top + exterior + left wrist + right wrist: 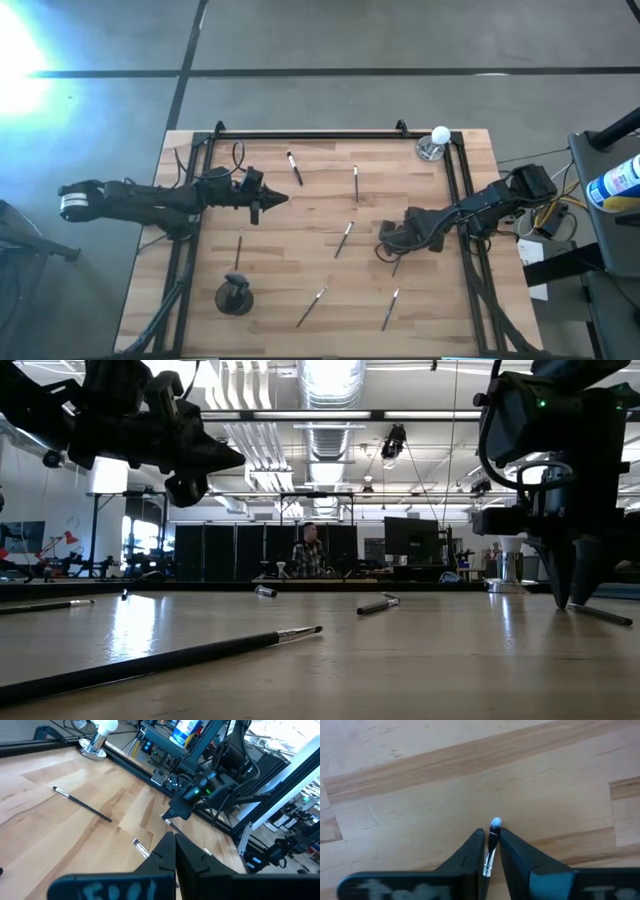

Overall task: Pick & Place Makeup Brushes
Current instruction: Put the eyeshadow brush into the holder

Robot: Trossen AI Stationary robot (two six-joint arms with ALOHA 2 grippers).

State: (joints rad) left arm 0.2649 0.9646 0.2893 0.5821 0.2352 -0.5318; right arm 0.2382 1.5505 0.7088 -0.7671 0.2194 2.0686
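- Nearest in the low view: a long dark-handled makeup brush (150, 663) flat on the wooden counter (300, 220), silver ferrule and tip toward the middle.
- In the high view, near the front edge: two brushes lying slantwise, one (311, 307) left of the other (390, 309), well apart.
- Front left: a dark round cup (235, 296), upright, with a thin brush (239, 247) lying just behind it.
- Right side, mid-depth: right gripper (490, 851) lowered to the counter, jaws narrowed around a slim brush with a pale tip (493, 840); fingers just beside the handle on both sides, firm contact not clear; brush lying on the wood.
- Same gripper from table height (572, 585): fingers pointing straight down to the surface.
- Centre: another brush (344, 238) lying slantwise, just left of the right gripper.
- Left side, mid-depth: left gripper (272, 200) held above the counter, jaws fully closed, nothing between them, pointing toward the centre.
- Farther back: one brush (355, 181) lying nearly straight front to back, and one with a pale end (294, 167) to its left.
- Back right corner: a white ball on a clear stand (436, 142) beside the black frame rail (310, 136).
- Beyond the counter, in the low view: a person (310, 553) far off in the room.
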